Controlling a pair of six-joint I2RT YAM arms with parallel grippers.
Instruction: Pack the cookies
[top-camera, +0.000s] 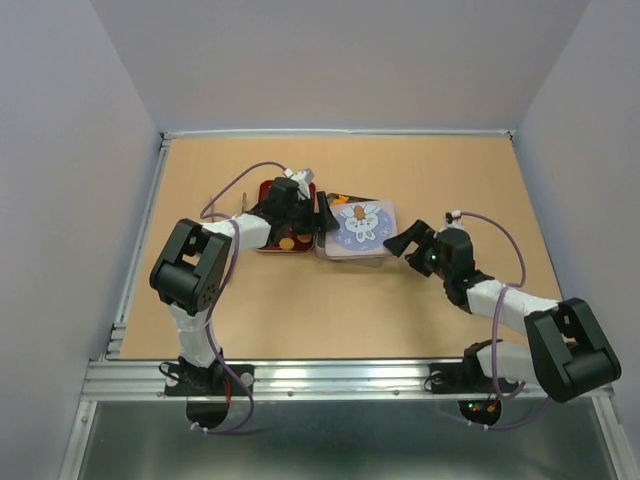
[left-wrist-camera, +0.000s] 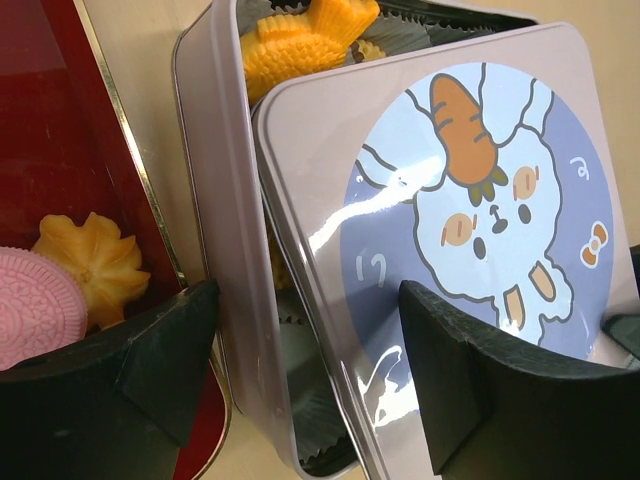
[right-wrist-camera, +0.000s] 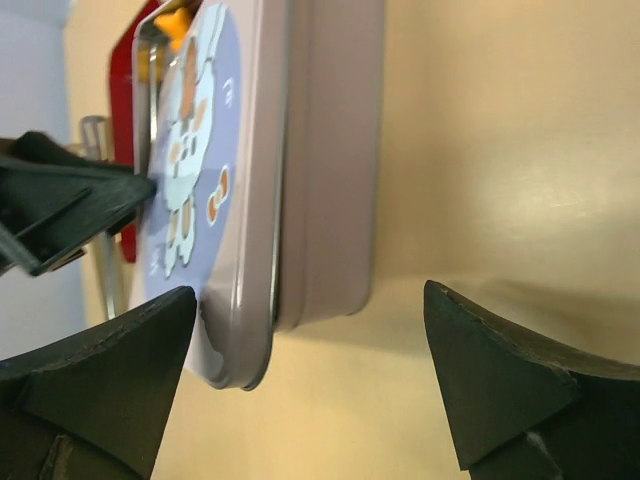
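Note:
A lilac tin stands next to a red tray. Its lid, printed with a rabbit and a carrot, lies askew on top and leaves the far-left side uncovered. An orange fish-shaped cookie shows inside the tin. A yellow flower cookie and a pink sandwich cookie lie in the tray. My left gripper is open and straddles the tin's wall and the lid's edge. My right gripper is open and empty, just off the tin's corner, with the lid overhanging.
In the top view the tray and the tin's lid sit side by side mid-table, with my left gripper between them and my right gripper to the tin's right. Bare tabletop lies in front.

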